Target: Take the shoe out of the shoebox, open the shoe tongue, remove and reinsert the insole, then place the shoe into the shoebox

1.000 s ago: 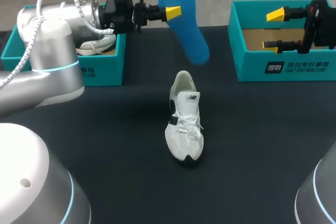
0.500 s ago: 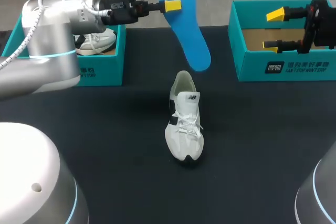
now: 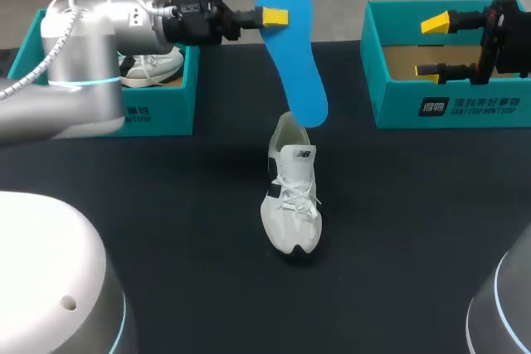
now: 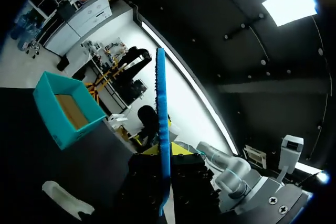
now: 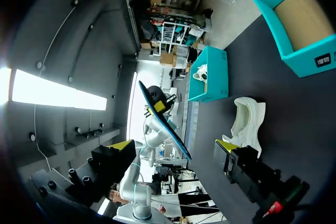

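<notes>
A white shoe [image 3: 292,196] lies on the black table [image 3: 166,221], toe toward me. My left gripper [image 3: 275,16] is shut on a blue insole [image 3: 292,55], which hangs tilted in the air with its lower end just over the shoe's heel. In the left wrist view the insole [image 4: 161,124] shows edge-on between the fingers of that gripper [image 4: 161,153], and the shoe [image 4: 65,198] lies below. My right gripper [image 3: 433,49] stands open above the empty right shoebox [image 3: 448,109]. From the right wrist view, that gripper [image 5: 171,145] looks toward the insole [image 5: 163,121] and the shoe [image 5: 249,119].
A second teal shoebox [image 3: 162,113] at the back left holds another white shoe [image 3: 153,68]. My left arm [image 3: 83,80] reaches over that box. The same two boxes show in the right wrist view, left box [image 5: 210,74] and right box [image 5: 294,19].
My left arm has turned and shifted the insole slightly right and down, so its lower end now hangs over the shoe's heel. The right arm has not moved.
</notes>
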Robot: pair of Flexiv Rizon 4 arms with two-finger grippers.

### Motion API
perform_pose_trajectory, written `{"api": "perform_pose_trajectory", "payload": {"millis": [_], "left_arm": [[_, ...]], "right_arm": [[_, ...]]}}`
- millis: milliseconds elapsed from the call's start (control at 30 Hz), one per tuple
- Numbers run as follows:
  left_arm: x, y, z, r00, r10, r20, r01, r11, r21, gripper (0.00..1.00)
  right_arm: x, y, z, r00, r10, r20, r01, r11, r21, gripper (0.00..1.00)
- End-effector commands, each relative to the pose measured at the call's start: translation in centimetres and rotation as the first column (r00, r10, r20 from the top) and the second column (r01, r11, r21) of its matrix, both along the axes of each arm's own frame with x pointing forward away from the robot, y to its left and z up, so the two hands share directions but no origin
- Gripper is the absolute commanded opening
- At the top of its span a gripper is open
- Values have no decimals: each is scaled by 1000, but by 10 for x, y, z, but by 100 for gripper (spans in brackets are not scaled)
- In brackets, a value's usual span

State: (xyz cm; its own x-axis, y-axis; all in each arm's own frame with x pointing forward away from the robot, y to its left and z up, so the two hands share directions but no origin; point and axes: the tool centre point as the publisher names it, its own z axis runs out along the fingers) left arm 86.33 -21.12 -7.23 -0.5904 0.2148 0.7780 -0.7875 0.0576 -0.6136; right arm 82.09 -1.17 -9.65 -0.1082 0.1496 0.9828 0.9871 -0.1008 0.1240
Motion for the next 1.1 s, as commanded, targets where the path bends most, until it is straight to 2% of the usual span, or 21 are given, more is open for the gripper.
{"api": "perform_pose_trajectory", "payload": {"millis": [33, 300, 567, 833, 1100], "left_arm": [[7, 2, -1, 964, -99, -248, 124, 989, 84, 0], [8, 0, -16, 929, -121, -351, 172, 978, 118, 0], [6, -3, -26, 911, -105, -400, 154, 984, 92, 0], [6, -12, -52, 869, -90, -486, 150, 985, 85, 0], [5, -17, -52, 869, -94, -485, 160, 982, 97, 0]], "right_arm": [[0, 1, 0, 1000, -2, 0, 2, 1000, -1, 100], [0, 1, 0, 1000, -2, 0, 2, 1000, -1, 100], [0, 1, 0, 1000, -2, 0, 2, 1000, -1, 100], [0, 1, 0, 1000, -2, 0, 2, 1000, -1, 100], [0, 1, 0, 1000, -2, 0, 2, 1000, -1, 100]]}}
